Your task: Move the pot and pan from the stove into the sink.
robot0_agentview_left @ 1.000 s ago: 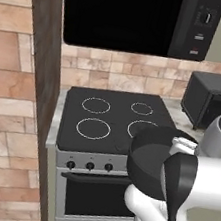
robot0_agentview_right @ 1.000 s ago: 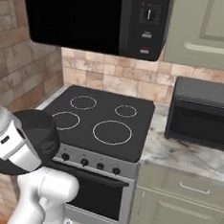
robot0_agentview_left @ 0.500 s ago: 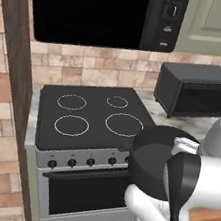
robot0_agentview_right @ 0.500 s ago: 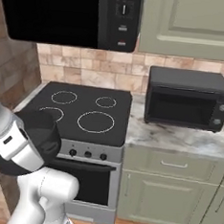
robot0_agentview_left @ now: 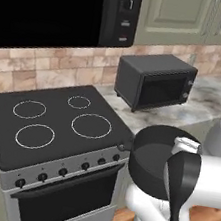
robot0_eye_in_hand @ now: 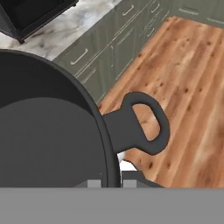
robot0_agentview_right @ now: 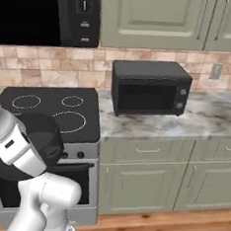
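Observation:
The pot (robot0_agentview_left: 149, 158) is a short, wide, dark one, held up in the air in front of the stove's right front corner, level with the counter edge. In the hand view its rim and loop side handle (robot0_eye_in_hand: 141, 126) sit just above my gripper (robot0_eye_in_hand: 111, 183), which is shut on the pot's rim beside that handle. The pot (robot0_agentview_right: 36, 133) is partly hidden by my white arm. The stove (robot0_agentview_left: 54, 124) shows four bare white burner rings and a row of black knobs. The pan and the sink are out of view.
A black toaster oven (robot0_agentview_right: 148, 86) stands on the marble counter (robot0_agentview_right: 211, 116) right of the stove (robot0_agentview_right: 44, 106). A black microwave (robot0_agentview_left: 58, 3) hangs above it. Green cabinets (robot0_agentview_right: 146, 179) run below the counter, with wood floor (robot0_eye_in_hand: 188, 87) under the pot.
The whole picture has slid left, so the base has driven right: the stove moved leftward in both views and the toaster oven and counter shifted toward the middle. The pot stays in my grip.

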